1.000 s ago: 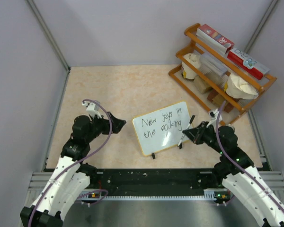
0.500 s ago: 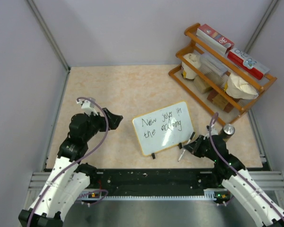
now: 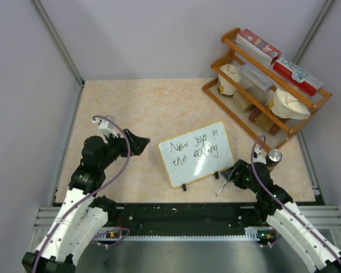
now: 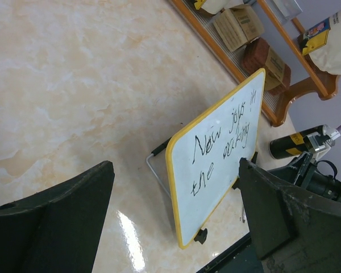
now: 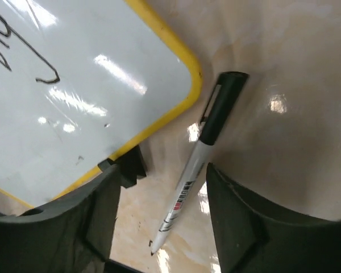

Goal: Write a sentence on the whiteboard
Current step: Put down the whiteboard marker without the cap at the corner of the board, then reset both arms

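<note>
The whiteboard [image 3: 196, 153] stands tilted on its black feet mid-table, yellow-tan framed, with "New joys in the making" handwritten on it; it also shows in the left wrist view [image 4: 216, 165] and the right wrist view [image 5: 74, 102]. A white marker with a black cap [image 3: 222, 185] lies on the table by the board's near right foot. My right gripper [image 3: 231, 177] sits low over it, jaws apart, the marker [image 5: 196, 170] loose between them. My left gripper [image 3: 137, 143] hovers left of the board, wide open and empty.
A wooden rack [image 3: 261, 108] with boxes, bags and blocks fills the back right corner. A small black can with a silver top [image 3: 274, 156] stands beside the right arm. A black rail [image 3: 182, 213] runs along the near edge.
My right gripper drew back from the board's face toward the near edge, dropped low and opened, letting the marker go onto the table. The left arm shifted slightly.
</note>
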`<state>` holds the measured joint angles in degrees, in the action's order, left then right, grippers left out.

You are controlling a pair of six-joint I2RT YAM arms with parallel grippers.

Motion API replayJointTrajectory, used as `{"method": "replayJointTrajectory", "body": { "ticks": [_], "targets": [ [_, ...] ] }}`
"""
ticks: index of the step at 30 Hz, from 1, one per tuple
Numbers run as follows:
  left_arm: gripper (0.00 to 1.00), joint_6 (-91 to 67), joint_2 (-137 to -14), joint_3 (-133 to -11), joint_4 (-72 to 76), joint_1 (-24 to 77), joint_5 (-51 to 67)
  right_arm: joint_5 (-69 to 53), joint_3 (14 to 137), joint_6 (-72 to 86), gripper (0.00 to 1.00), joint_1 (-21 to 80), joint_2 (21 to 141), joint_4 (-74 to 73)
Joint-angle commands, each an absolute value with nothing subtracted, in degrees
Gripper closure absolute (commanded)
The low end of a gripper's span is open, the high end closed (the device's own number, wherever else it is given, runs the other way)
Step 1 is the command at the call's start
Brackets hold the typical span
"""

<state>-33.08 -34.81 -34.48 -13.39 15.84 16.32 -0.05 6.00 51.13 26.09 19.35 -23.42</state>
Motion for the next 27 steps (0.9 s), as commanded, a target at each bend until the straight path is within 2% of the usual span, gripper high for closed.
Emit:
{"method": "replayJointTrajectory", "body": {
  "ticks": [1, 3, 4, 5, 10, 15, 17, 27],
  "targets": [
    [0.06, -33.57, -35.33, -35.95, -9.05, 15.82, 18.54, 3.34, 9.75, 49.49, 0.34, 25.49, 20.30, -22.33],
    [0.06, -33.57, -35.42, -35.77, -8.70, 15.82, 18.98, 3.34, 11.42, 48.61, 0.24, 25.49, 20.74, -22.41],
    [0.06, -33.57, -35.42, -35.42, -8.09, 15.82, 19.16, 3.25, 12.12, 47.65, 0.16, 25.49, 20.92, -22.41],
    [0.07, -33.49, -35.42, -35.25, -7.74, 15.73, 19.94, 3.16, 13.70, 46.94, 0.01, 25.49, 21.18, -22.41],
    [0.06, -31.21, -35.86, -34.28, -7.29, 15.82, 21.01, 4.47, 19.24, 40.19, 0.01, 25.49, 24.07, -22.41],
    [0.06, -27.17, -36.74, -33.84, -10.19, 15.82, 19.34, 11.94, 26.88, 31.04, 0.01, 25.40, 28.91, -22.76],
    [0.01, -25.59, -37.44, -33.75, -11.60, 15.82, 17.23, 16.33, 29.25, 28.22, 0.01, 25.49, 30.14, -22.68],
    [0.01, -21.80, -38.23, -31.47, -14.16, 15.82, 0.53, 33.01, 28.48, 15.93, 0.01, 25.49, 29.79, -11.71]
  ]
}}
